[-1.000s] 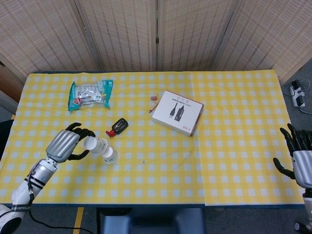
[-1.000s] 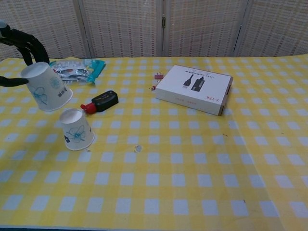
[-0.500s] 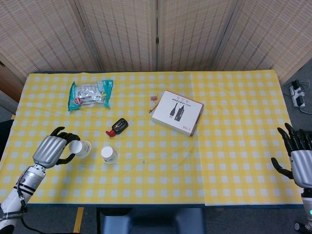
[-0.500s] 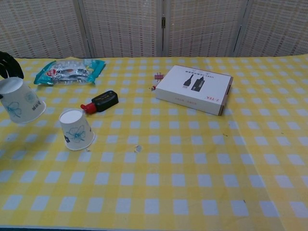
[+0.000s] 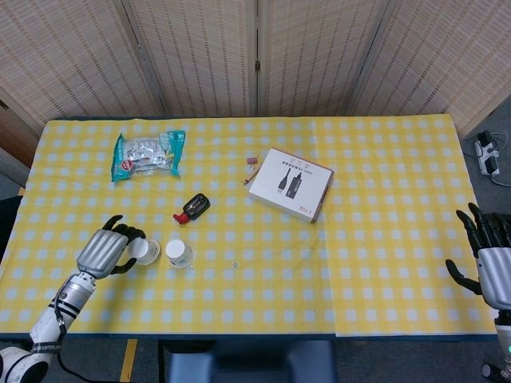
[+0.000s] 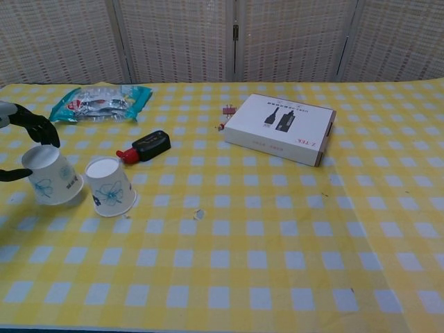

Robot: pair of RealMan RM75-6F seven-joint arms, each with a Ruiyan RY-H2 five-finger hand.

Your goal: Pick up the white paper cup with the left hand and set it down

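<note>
A white paper cup (image 6: 50,177) with a blue flower print stands upside down on the yellow checked cloth, slightly tilted. My left hand (image 5: 104,253) grips it: dark fingers (image 6: 35,127) curl over its far side and the thumb lies at its near side. In the head view this cup (image 5: 145,249) sits at the front left of the table. A second, similar cup (image 6: 111,185) stands upside down just right of it, close but apart. My right hand (image 5: 491,259) hovers off the table's right edge with fingers spread, holding nothing.
A black and red gadget (image 6: 147,146) lies just behind the two cups. A snack bag (image 6: 100,101) is at the back left. A white box (image 6: 281,127) and a small clip (image 6: 226,111) lie in the middle. The front table edge (image 5: 239,331) is near.
My left hand carried the cup out to the left, then came back right and lowered it onto the cloth beside the second cup. The right hand barely moved.
</note>
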